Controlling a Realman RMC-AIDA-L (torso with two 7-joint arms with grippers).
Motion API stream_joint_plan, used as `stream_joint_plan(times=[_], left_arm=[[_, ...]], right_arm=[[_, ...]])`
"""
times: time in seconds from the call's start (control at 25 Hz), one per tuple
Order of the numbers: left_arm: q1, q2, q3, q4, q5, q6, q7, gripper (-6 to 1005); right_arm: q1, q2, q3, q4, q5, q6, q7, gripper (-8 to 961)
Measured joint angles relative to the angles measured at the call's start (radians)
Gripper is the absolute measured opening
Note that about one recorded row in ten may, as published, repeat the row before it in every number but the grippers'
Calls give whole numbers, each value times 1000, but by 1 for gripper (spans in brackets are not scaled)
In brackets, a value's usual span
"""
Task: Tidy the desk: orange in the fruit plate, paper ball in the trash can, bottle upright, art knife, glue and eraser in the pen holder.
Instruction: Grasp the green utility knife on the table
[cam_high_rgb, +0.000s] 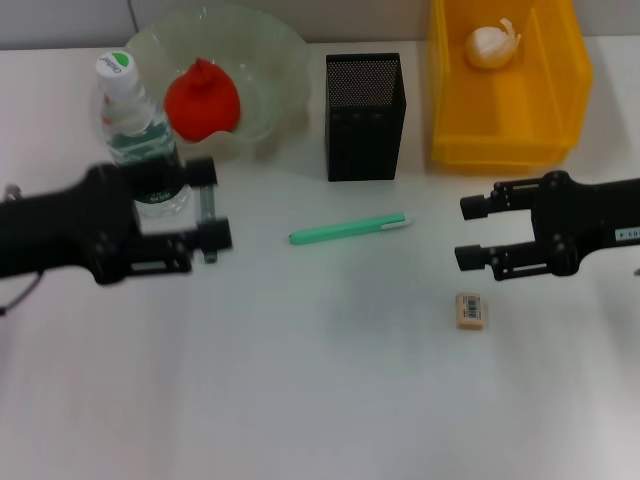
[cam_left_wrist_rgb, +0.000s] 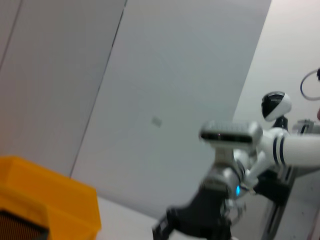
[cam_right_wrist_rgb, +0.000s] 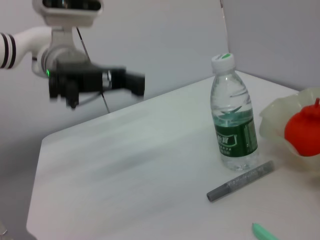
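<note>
One orange (cam_high_rgb: 201, 98) in fruit plate (cam_high_rgb: 275, 60)

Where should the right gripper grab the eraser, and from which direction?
Come straight down from above. The eraser lies flat on the table, apart from everything else, long axis pointing away from the robot. Close the right gripper across its two long sides, the narrower span. The fingers are open but aimed sideways now, so the wrist likely needs to pitch down.
</note>
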Motion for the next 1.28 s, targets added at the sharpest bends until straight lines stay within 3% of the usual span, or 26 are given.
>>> stream_joint_plan(times=[0.12,0.36,1.04,1.28], left_arm=[[5,-19,0,-66,68,-44,91,849],[20,-54,1,-75,139,-133,165,848],[7,-60,6,-78,152,-164,186,848],[-25,-63,7,-76,151,-160,172,848]], right_arm=[[15,-7,-7,-28,-2,-1,31,711],[38,-17,-11,-67,-8,-7,75,711],[32,-29,-12,-73,-10,-25,87,710],[-44,-9,-6,-68,-9,-50,16,710]])
